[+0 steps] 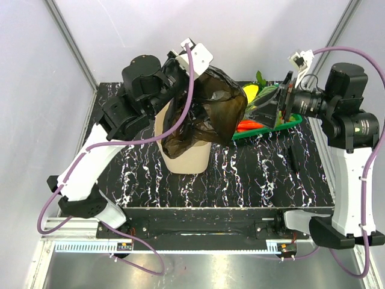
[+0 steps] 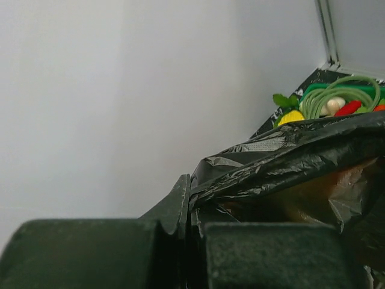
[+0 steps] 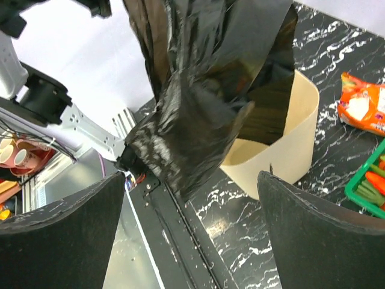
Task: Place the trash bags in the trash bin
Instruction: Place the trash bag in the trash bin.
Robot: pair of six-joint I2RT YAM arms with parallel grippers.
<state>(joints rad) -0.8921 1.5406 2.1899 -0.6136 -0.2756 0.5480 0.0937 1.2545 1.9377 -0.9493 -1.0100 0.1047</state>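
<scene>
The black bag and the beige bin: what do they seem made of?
The black bag: thin plastic film, glossy, by its crinkles, highlights and brownish see-through patches. The beige bin: probably rigid plastic, smooth and matte, by its thin wall.

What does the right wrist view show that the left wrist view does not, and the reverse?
Only the right wrist view: the cream trash bin below the hanging black trash bag, an orange snack wrapper, and the open right gripper. Only the left wrist view: the left gripper shut on the bag's edge, plus coiled green beans. Both: that trash bag and the green tray.
</scene>
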